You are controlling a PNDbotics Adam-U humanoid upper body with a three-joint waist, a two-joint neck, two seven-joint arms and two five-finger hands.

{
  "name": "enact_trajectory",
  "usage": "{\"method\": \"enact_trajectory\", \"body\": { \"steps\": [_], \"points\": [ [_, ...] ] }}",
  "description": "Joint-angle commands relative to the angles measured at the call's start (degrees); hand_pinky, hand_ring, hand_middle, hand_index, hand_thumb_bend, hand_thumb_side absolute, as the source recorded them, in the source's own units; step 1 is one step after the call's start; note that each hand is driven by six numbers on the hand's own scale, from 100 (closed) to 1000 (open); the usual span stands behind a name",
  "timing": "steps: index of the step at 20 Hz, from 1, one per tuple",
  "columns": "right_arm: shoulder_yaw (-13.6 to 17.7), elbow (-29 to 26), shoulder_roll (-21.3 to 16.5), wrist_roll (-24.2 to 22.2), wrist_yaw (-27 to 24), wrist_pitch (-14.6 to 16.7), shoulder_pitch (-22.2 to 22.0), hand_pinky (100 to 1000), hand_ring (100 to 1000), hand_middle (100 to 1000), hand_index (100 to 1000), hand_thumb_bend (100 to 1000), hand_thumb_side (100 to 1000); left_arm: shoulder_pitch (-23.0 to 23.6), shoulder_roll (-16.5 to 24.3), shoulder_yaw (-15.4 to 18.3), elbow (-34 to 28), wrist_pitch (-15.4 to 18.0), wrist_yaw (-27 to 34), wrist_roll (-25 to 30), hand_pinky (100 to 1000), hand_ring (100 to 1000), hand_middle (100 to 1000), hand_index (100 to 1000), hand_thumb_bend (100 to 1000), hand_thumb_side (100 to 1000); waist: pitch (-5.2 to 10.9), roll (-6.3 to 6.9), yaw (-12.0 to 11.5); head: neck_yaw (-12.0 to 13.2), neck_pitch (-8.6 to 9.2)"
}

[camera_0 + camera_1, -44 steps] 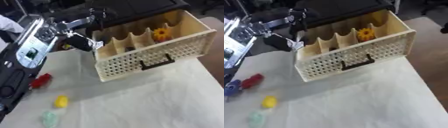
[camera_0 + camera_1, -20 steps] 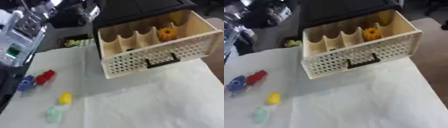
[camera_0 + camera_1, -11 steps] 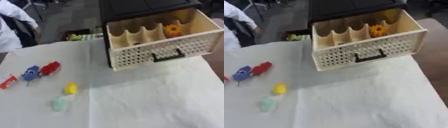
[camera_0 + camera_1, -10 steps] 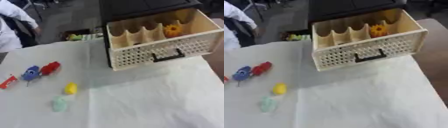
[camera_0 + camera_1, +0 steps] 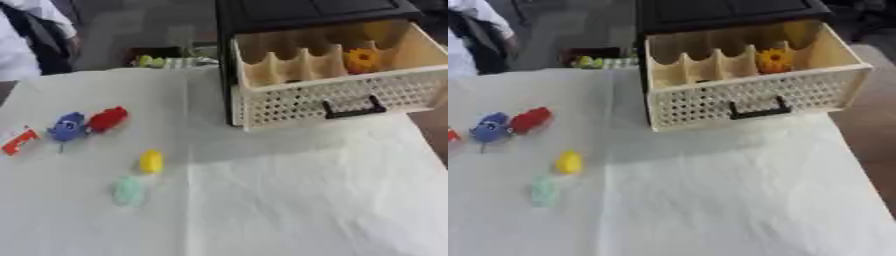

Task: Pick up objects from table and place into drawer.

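Drawer (image 5: 332, 95) open, toys (image 5: 109, 119) on white table (image 5: 289, 200)

A desk (image 5: 289, 200) covered by a white, faintly creased sheet fills the near and middle field. Beyond its far edge lies grey floor (image 5: 131, 25). At the right, past the desk's side edge, a brown surface (image 5: 877, 150) shows. A dark tray holding yellow-green items (image 5: 162, 57) sits on the floor just beyond the far edge. Lighting is soft and even, with a pale shadow on the sheet.
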State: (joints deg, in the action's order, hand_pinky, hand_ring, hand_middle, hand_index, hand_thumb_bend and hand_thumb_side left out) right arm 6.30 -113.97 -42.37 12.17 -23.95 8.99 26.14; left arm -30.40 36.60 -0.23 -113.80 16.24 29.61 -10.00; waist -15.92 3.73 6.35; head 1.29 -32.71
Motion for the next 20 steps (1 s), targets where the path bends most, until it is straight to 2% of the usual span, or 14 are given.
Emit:
{"method": "enact_trajectory", "body": {
  "steps": [1, 5, 9, 15, 20],
  "points": [
    [-0.32, -0.62, -5.97, -3.88, 2.77, 2.77, 0.1, 586, 585, 356, 721, 100, 1000, 2.07, -0.82, 1.9, -0.8, 1.4, -1.37, 0.76, 348, 567, 606, 824, 100, 823, 0.86, -0.63, -0.09, -0.31, -0.71],
    [-1.46, -0.62, -12.12, -12.57, 5.65, 6.96, -0.93, 607, 623, 401, 751, 117, 1000, 5.69, -3.88, 3.03, -0.8, 2.51, -3.47, 1.18, 352, 564, 603, 820, 100, 828, 0.67, -1.43, -0.21, -0.24, -1.08],
    [-2.37, -0.62, -18.51, -21.71, 7.79, 10.31, -3.05, 613, 657, 469, 786, 190, 1000, 8.65, -6.32, 3.66, -0.8, 4.64, -5.98, 1.94, 351, 562, 603, 816, 100, 830, 0.59, -2.0, -0.28, -0.28, -1.2],
    [-4.63, -0.62, -25.43, -33.18, 6.95, 13.5, -6.82, 604, 680, 520, 819, 213, 1000, 11.16, -9.54, 3.9, -0.8, 2.49, -8.15, 1.73, 348, 559, 601, 808, 104, 862, 0.69, -2.65, -0.4, -0.59, -1.27],
    [-6.14, -0.62, -28.96, -40.48, 5.18, 15.27, -9.25, 605, 697, 566, 853, 222, 985, 12.05, -10.89, 3.85, -0.8, 0.69, -9.17, 1.92, 345, 558, 600, 801, 109, 878, 0.82, -2.98, -0.29, -0.83, -1.35]
  ]
}}
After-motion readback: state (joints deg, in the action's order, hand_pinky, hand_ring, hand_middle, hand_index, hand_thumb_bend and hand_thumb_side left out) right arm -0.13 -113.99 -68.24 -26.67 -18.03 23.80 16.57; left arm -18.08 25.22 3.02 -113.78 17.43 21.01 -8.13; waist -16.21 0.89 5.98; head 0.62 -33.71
